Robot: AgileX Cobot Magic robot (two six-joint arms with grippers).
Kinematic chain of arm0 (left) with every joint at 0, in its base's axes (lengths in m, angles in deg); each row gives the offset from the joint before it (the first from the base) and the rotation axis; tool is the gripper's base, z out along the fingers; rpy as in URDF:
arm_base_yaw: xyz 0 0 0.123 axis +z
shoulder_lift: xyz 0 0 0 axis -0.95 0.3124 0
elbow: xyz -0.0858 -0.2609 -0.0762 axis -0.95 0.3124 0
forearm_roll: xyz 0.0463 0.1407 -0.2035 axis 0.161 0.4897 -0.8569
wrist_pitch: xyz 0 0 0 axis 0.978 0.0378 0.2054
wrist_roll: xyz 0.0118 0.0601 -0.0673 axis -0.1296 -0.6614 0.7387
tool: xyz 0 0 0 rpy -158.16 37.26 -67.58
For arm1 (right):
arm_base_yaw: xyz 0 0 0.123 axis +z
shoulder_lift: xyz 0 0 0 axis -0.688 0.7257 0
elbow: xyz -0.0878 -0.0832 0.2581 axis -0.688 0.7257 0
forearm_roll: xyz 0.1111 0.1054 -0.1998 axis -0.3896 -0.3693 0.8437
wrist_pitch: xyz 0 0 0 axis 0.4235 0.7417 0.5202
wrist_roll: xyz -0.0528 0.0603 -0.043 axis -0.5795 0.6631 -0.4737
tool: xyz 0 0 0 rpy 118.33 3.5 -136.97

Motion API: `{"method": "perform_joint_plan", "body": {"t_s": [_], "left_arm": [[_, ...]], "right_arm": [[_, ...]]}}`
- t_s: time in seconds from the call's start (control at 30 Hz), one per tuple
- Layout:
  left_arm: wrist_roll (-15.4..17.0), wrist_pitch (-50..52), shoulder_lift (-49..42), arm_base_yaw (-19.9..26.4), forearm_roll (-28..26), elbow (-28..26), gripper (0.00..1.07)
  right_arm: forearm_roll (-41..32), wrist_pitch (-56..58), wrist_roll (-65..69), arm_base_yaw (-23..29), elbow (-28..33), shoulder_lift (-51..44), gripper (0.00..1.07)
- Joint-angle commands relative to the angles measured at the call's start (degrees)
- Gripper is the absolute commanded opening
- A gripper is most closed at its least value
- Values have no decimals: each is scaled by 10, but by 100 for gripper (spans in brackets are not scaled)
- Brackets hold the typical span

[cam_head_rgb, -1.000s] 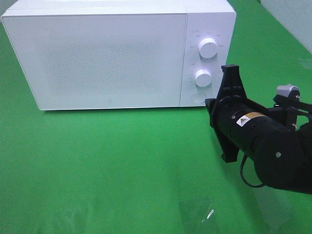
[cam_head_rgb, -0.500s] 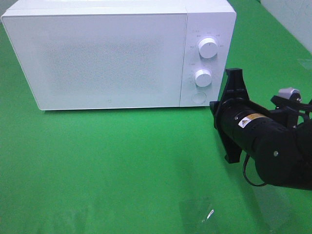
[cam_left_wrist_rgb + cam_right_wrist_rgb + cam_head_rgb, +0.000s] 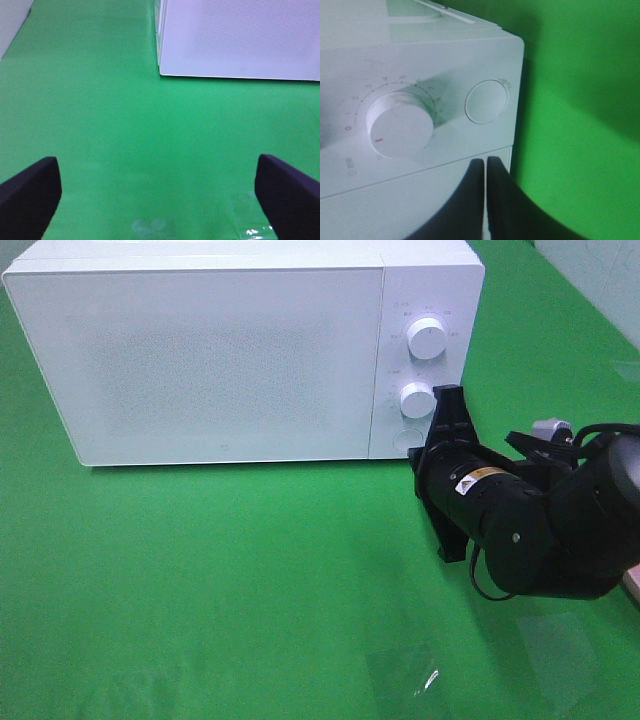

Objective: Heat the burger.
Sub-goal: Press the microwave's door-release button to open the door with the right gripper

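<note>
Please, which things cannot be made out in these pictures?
Burger: in no view; the closed opaque door of the white boxy microwave oven hides its inside.
Left end effector: left wrist view, picture edges cut off all of it.
Markings around the round white dials: exterior high view, too small to read.
Right end effector: exterior high view, its black arm hides the tip.
</note>
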Motion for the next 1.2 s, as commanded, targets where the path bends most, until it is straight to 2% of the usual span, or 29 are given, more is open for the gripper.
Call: {"method": "perform_joint_plan", "body": {"t_s": [0.03, 0.37, 0.9, 1.2], "left_arm": [[0, 9, -11, -4, -3, 1, 100], [0, 9, -8, -4, -3, 1, 100], [0, 9, -7, -4, -3, 1, 100], [0, 9, -7, -4, -3, 1, 100]], "right_arm": [[24, 5, 3, -10, -18, 10, 0], [40, 13, 6, -36, -56, 56, 0], [46, 13, 20, -36, -101, 104, 0], [56, 15, 11, -68, -120, 107, 0]]}}
